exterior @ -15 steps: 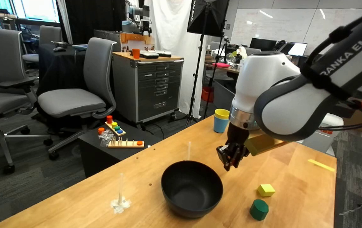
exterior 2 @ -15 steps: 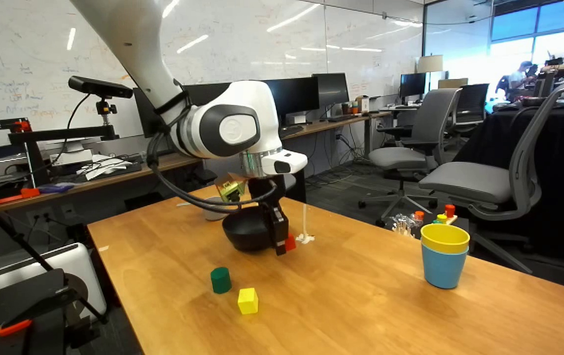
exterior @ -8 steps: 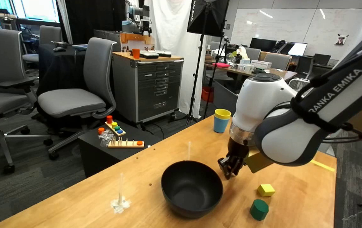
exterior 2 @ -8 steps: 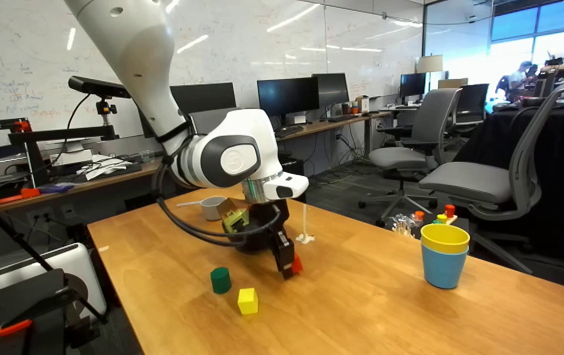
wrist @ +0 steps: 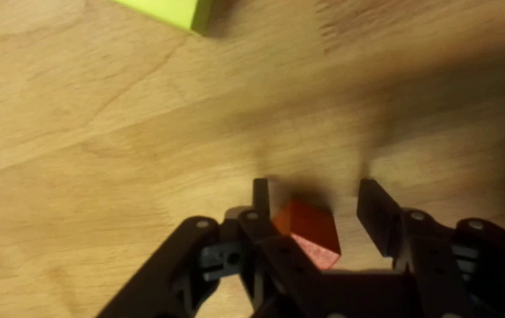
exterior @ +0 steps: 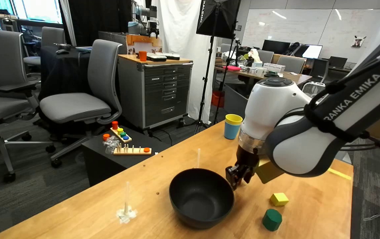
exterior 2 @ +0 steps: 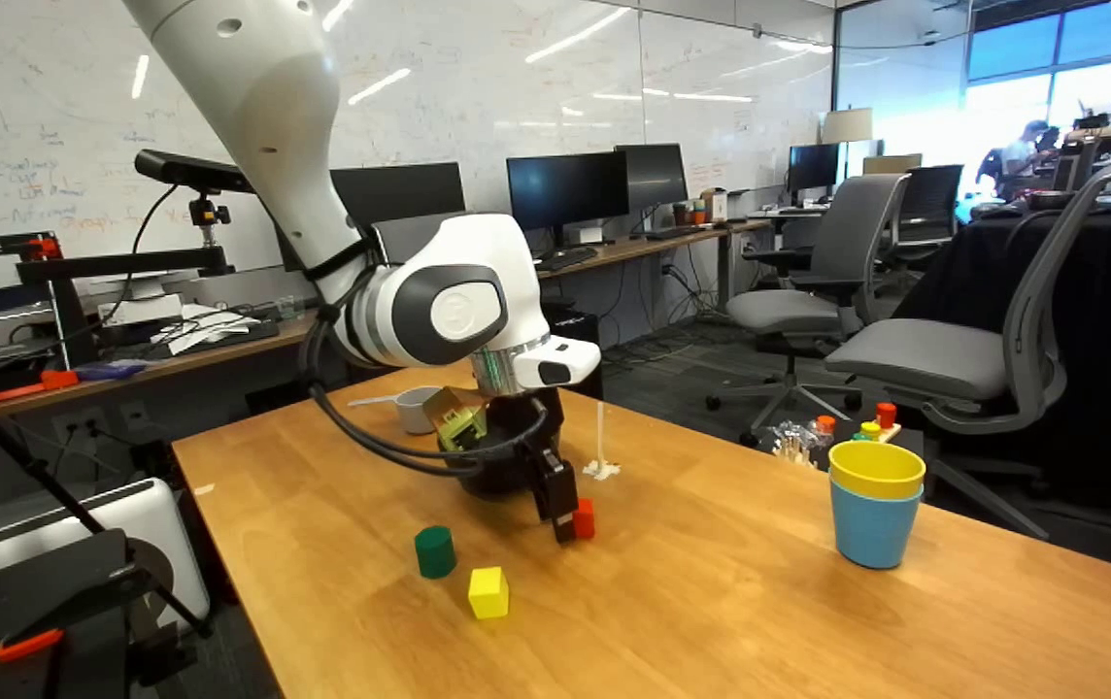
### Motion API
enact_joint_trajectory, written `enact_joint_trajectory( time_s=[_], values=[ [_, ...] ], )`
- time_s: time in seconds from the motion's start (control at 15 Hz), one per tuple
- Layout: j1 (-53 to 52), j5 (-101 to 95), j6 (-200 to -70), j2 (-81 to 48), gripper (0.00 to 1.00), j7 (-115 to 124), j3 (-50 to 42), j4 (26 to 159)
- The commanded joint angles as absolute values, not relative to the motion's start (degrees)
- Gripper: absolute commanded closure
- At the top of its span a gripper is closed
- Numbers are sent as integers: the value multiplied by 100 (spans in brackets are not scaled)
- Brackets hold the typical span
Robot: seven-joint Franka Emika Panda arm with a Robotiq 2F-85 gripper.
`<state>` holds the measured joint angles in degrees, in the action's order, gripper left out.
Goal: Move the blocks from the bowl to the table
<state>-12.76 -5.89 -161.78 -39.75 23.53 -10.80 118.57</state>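
The red block (wrist: 316, 227) stands on the table (wrist: 102, 176), between the spread fingers of my gripper (wrist: 313, 190) and nearer the left finger in the wrist view. There is a gap to the right finger. The block also shows behind the fingers in an exterior view (exterior 2: 585, 518). My gripper (exterior: 238, 181) is open, low over the table beside the black bowl (exterior: 201, 199), whose visible inside holds nothing. The yellow block (exterior: 279, 199) and the green block (exterior: 272, 219) rest on the table; they also show in an exterior view, yellow (exterior 2: 488, 593) and green (exterior 2: 435, 552).
A yellow-and-blue cup (exterior 2: 876, 515) stands on the table. Thin upright sticks (exterior: 126, 199) are taped down near the bowl. A white cup with a handle (exterior 2: 417, 410) stands beyond the bowl. A grey drawer cabinet (exterior: 166, 93) stands behind the table.
My gripper has come down beside the bowl to the table, then shifted slightly toward the bowl. The red block, tilted at the fingers before, now stands level on the table with the fingers apart.
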Motion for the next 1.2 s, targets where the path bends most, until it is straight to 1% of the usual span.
enact_joint_trajectory(
  time_s=[0.0, 0.07, 0.13, 0.53, 0.93, 1.0, 1.13],
  values=[
    [-1454, -522, -16195, -3632, 12, 2350, -1178, 12015],
    [-1453, -516, -16164, -3521, 3, 2333, -1156, 12057],
    [-1455, -515, -16106, -3333, 0, 2315, -1140, 12135],
    [-1608, -1007, -15491, -1756, 0, 2250, -1263, 12711],
    [-1095, -1146, -13053, 163, 0, 874, -378, 13240],
    [-1002, -1160, -13574, -612, 0, 1364, -357, 12813],
    [-936, -1116, -13121, -106, 0, 1100, -193, 12998]
  ],
)
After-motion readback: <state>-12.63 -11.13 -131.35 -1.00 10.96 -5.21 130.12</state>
